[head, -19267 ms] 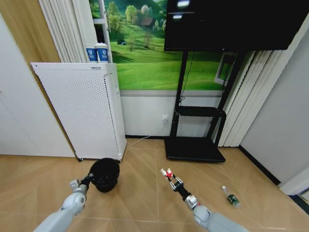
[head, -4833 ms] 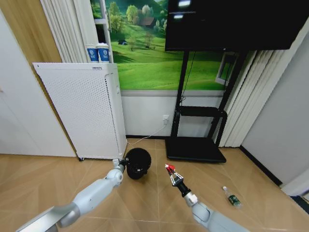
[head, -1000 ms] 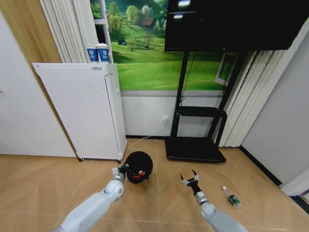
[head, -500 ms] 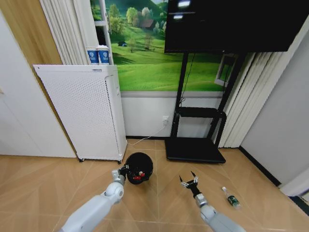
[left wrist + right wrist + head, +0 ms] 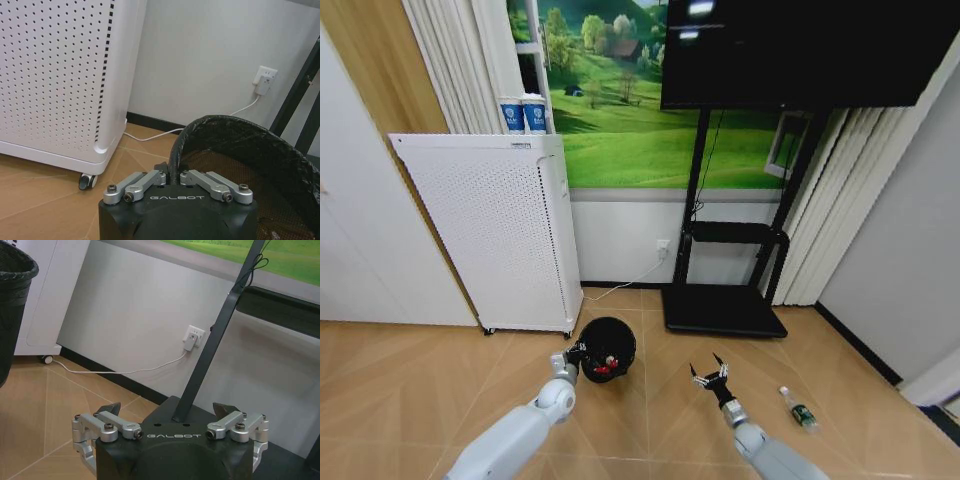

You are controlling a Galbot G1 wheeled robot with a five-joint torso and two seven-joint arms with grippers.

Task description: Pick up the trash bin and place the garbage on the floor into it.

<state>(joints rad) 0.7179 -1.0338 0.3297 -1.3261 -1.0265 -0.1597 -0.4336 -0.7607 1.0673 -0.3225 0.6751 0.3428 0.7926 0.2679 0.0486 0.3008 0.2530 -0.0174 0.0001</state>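
Bin (image 5: 608, 348) rim pinched between the left gripper (image 5: 573, 352) fingers, red garbage (image 5: 604, 366) inside. Right gripper (image 5: 710, 375) hangs spread and empty; the bottle (image 5: 798, 408) lies on the floor (image 5: 650, 410) to its right.

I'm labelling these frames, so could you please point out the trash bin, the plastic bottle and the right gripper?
trash bin (image 5: 620, 341): head view, on its black-bagged rim.
plastic bottle (image 5: 798, 408): head view, on its green label.
right gripper (image 5: 708, 372): head view, midway between its open fingertips.
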